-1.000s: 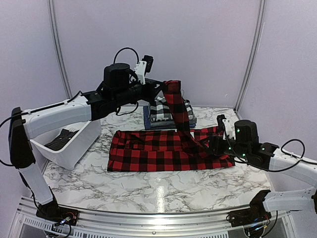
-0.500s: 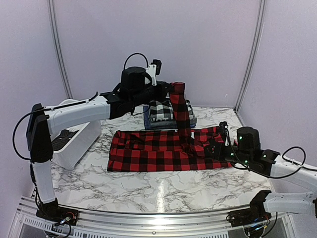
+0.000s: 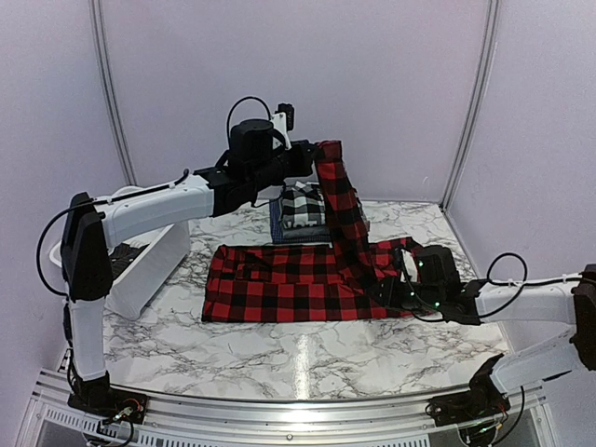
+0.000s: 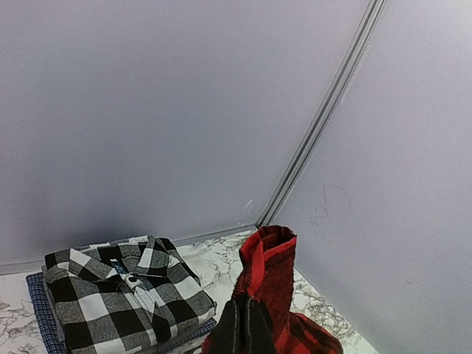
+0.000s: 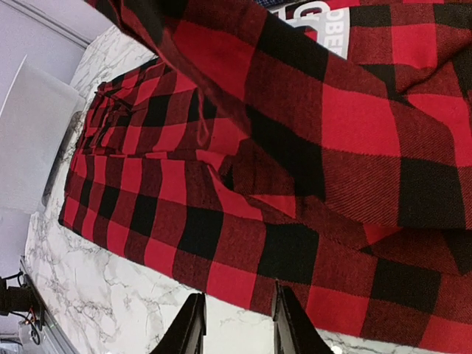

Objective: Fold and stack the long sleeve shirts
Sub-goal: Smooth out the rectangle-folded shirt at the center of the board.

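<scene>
Covering the whole table (image 3: 279,358) is a white marble pattern with grey veins, shut in by plain pale lilac walls (image 3: 372,84) with slim metal posts (image 3: 475,102) at the corners. The red shirt (image 3: 279,284) lies flat across the middle of the table. One sleeve (image 3: 340,200) is pulled up and back from its right side. The left gripper (image 3: 314,155) is clamped tight on that sleeve's end, high above the back of the table. Its wrist view shows the dark fingers (image 4: 242,330) pressed together with red cloth bunched above them. Behind the red shirt, a folded plaid shirt (image 3: 303,207) tops a small stack, and a blue one (image 4: 40,313) shows at the stack's edge. A white tub (image 3: 149,270) stands at the left, and something dark inside it (image 3: 121,261) is too dim to name. The right gripper (image 3: 396,289) sits low at the red shirt's right end, where cloth and arm hide its tips from above. In the wrist view its fingers (image 5: 188,328) stand a little apart at the hem, with marble showing between them. I cannot tell whether they pinch any cloth. The picture's edges cut off the red shirt's far right corner in that wrist view.
</scene>
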You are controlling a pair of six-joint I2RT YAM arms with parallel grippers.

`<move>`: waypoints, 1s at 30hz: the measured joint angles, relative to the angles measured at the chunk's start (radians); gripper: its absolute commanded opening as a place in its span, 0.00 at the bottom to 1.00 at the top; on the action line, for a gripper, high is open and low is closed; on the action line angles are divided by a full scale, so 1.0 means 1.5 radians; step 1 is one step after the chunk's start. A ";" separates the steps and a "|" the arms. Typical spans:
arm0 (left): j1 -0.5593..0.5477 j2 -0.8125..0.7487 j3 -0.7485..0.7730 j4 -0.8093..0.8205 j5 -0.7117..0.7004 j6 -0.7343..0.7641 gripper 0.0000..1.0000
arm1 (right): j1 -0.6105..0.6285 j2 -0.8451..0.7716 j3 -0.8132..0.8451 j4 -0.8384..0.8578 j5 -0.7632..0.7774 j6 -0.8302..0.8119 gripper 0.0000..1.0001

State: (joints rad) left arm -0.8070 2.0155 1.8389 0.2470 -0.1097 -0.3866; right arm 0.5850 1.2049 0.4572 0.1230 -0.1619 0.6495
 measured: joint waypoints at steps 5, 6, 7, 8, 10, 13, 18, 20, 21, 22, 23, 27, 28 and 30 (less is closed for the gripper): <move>0.000 0.014 0.000 0.000 0.020 -0.012 0.00 | -0.014 0.089 0.039 0.043 0.020 0.019 0.24; 0.000 0.014 0.000 0.001 0.024 -0.013 0.00 | -0.022 0.112 0.053 0.049 0.022 0.022 0.24; 0.000 0.014 0.000 0.002 0.028 -0.014 0.00 | -0.029 0.146 0.074 0.059 0.025 0.025 0.23; 0.000 0.014 0.000 0.005 0.032 -0.015 0.00 | -0.039 0.160 0.083 0.064 0.027 0.026 0.23; 0.000 0.014 0.000 0.010 0.037 -0.015 0.00 | -0.059 0.202 0.108 0.077 0.035 0.029 0.23; 0.002 0.013 -0.003 0.013 0.040 -0.015 0.00 | -0.092 0.235 0.124 0.090 0.046 0.037 0.24; 0.011 0.002 -0.032 0.019 0.052 -0.015 0.00 | -0.136 0.261 0.136 0.092 0.068 0.038 0.25; 0.017 -0.003 -0.047 0.021 0.058 -0.016 0.00 | -0.144 0.270 0.147 0.092 0.078 0.037 0.25; 0.020 -0.005 -0.054 0.021 0.062 -0.017 0.00 | -0.146 0.273 0.151 0.092 0.081 0.037 0.25; 0.021 -0.007 -0.059 0.021 0.068 -0.018 0.00 | -0.148 0.276 0.157 0.092 0.083 0.036 0.26; 0.024 -0.008 -0.063 0.021 0.071 -0.020 0.00 | -0.150 0.277 0.161 0.092 0.084 0.034 0.28; 0.034 -0.010 -0.068 0.022 0.078 -0.027 0.00 | -0.153 0.266 0.167 0.091 0.079 0.011 0.39; 0.036 -0.011 -0.068 0.022 0.079 -0.030 0.00 | -0.153 0.259 0.166 0.090 0.075 0.003 0.41; 0.040 -0.011 -0.068 0.022 0.080 -0.035 0.00 | -0.152 0.227 0.155 0.095 0.061 -0.019 0.43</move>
State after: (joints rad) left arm -0.7475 1.9984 1.7374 0.2802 0.0097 -0.4397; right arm 0.3565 1.5448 0.6899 0.2653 -0.0711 0.6212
